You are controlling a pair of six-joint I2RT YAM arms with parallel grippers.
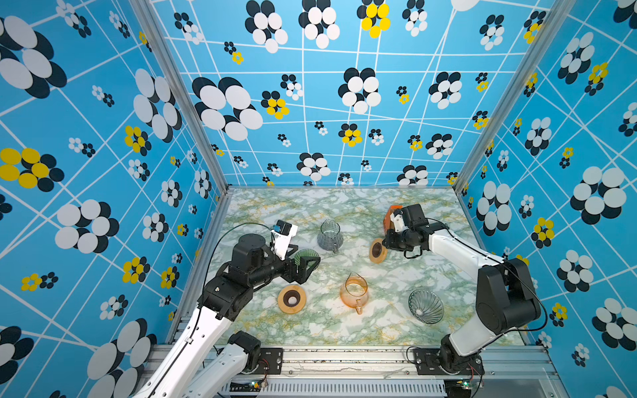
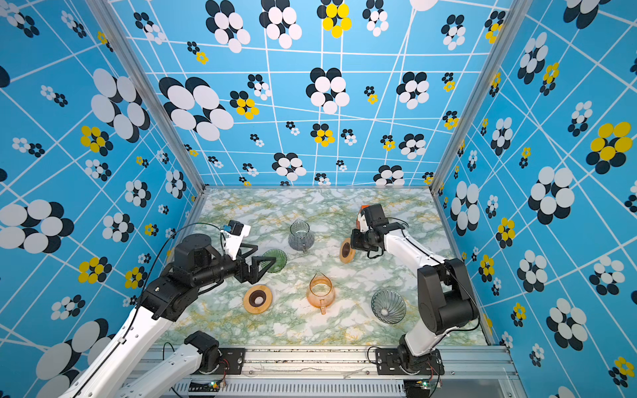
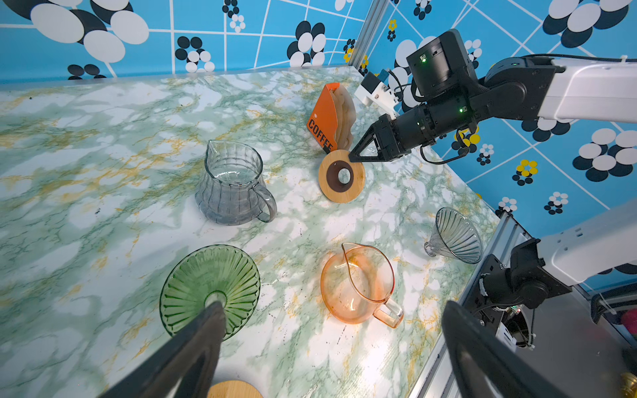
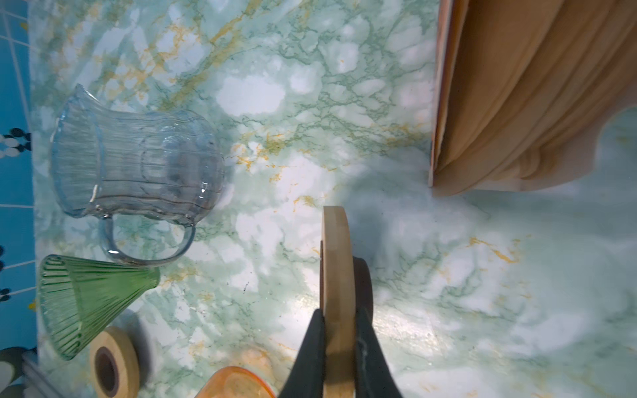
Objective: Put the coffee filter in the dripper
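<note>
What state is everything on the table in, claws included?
Green dripper: upright.
Clear dripper: upright.
Grey carafe: upright.
Orange carafe: upright.
Near wooden ring: lying flat.
Far wooden ring: on edge, clamped.
Coffee filters: stacked in standing holder.
Left claw: open, by green dripper.
Right claw: shut on far wooden ring.

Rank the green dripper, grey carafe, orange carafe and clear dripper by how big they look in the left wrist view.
1. green dripper, nearest the camera
2. grey carafe and orange carafe, alike
3. clear dripper
</note>
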